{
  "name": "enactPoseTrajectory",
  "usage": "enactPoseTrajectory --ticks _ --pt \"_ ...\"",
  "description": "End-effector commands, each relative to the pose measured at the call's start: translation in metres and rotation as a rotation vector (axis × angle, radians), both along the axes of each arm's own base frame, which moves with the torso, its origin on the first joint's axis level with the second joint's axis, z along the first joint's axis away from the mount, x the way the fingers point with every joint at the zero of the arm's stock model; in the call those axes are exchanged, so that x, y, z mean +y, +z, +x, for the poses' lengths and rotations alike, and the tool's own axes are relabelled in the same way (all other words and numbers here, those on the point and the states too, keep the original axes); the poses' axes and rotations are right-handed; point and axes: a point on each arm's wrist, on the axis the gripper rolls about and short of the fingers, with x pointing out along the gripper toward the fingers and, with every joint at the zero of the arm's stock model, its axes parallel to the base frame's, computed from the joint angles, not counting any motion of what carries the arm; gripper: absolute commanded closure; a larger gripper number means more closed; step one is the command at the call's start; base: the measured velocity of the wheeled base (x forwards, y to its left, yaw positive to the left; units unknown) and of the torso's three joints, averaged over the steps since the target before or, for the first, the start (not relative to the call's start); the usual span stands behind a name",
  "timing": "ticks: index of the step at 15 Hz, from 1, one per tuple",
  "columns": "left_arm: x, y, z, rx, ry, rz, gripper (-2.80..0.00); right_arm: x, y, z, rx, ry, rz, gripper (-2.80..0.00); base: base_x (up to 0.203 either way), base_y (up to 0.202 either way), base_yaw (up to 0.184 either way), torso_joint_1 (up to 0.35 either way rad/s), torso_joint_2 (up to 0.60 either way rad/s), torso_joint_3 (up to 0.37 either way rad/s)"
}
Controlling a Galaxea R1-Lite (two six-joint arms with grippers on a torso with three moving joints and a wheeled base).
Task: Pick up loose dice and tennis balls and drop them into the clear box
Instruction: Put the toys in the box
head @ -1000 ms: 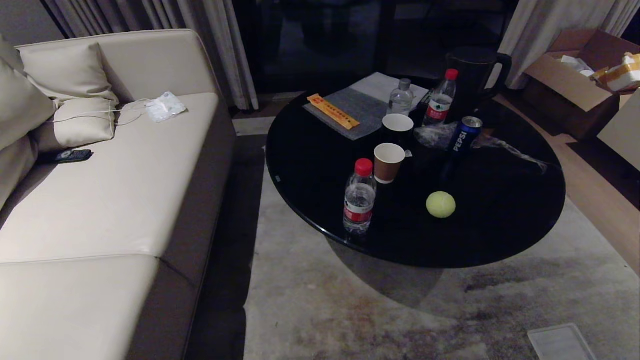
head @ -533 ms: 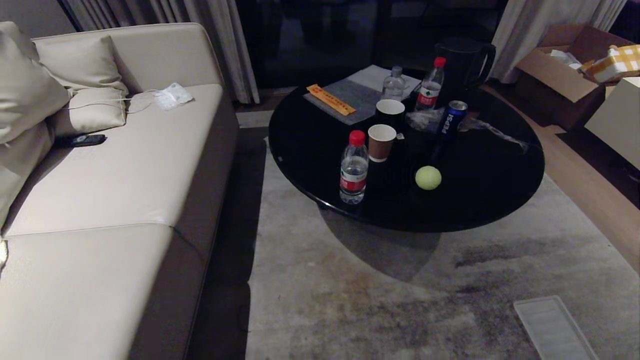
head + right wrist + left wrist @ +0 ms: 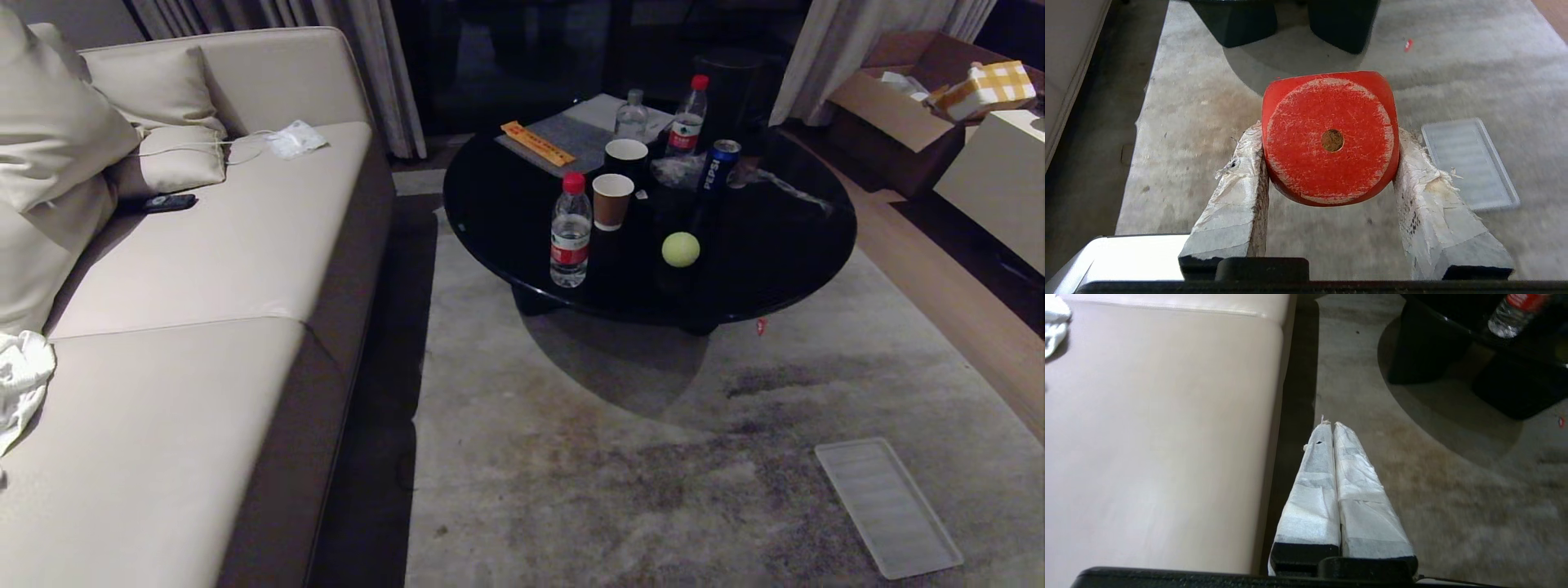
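Carrying the red die (image 3: pixel 1329 139) pinched in my right gripper (image 3: pixel 1331 163); left gripper (image 3: pixel 1333 428) jaws pressed together. Rounded corners might slip out while driving.

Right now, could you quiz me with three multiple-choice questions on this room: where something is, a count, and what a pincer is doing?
1. Where is the tennis ball?
A. on the sofa
B. on the black table
C. on the rug

2. How many red-capped bottles stand on the table?
A. two
B. none
C. four

3. What is the right pincer doing?
A. hanging open
B. gripping a paper cup
C. gripping a red die

Answers:
1 B: the ball lies near the table's front edge.
2 A: one bottle stands in front, the other at the back.
3 C: the die sits clamped between the taped fingers.
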Motion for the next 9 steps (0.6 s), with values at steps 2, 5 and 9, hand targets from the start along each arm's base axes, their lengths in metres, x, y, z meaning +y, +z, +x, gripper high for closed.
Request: enactPoseTrajectory --ticks 2,5,9 --pt "0.0000 -0.0004 0.0002 0.003 0.001 -0.002 0.00 0.0000 0.0005 0.0000 0.001 0.000 0.000 0.00 -0.185 0.000 0.002 0.004 0.00 0.002" --pt "0.0000 -0.0004 0.0002 0.003 0.000 -0.002 0.00 0.0000 0.0003 0.0000 0.002 0.000 0.000 0.00 -0.181 0.000 -0.001 0.003 0.00 0.004" --pt "0.0000 -0.0004 0.0002 0.003 0.000 0.000 0.00 0.0000 0.0005 0.0000 0.001 0.000 0.000 0.00 -0.080 0.000 0.001 -0.001 0.03 0.031"
